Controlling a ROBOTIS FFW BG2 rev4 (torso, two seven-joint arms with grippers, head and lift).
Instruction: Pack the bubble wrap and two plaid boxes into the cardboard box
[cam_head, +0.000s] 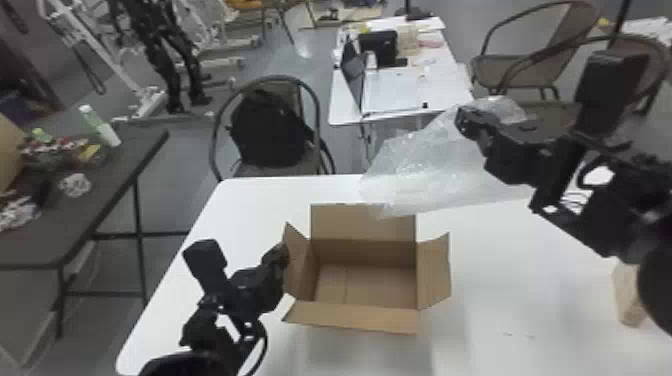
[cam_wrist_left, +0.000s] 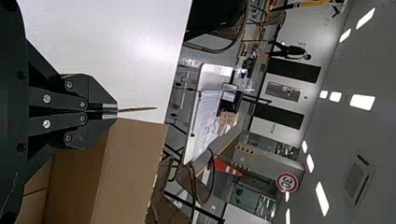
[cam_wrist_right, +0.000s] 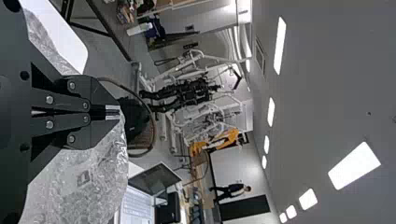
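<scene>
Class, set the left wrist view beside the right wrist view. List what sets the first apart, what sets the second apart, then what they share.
Left wrist view: the box, with the left gripper shut on its flap, plus a round sign and a cone.

Right wrist view: the bubble wrap, held by the right gripper, plus a dark robot figure.

Both: part of the white table and ceiling lights.
</scene>
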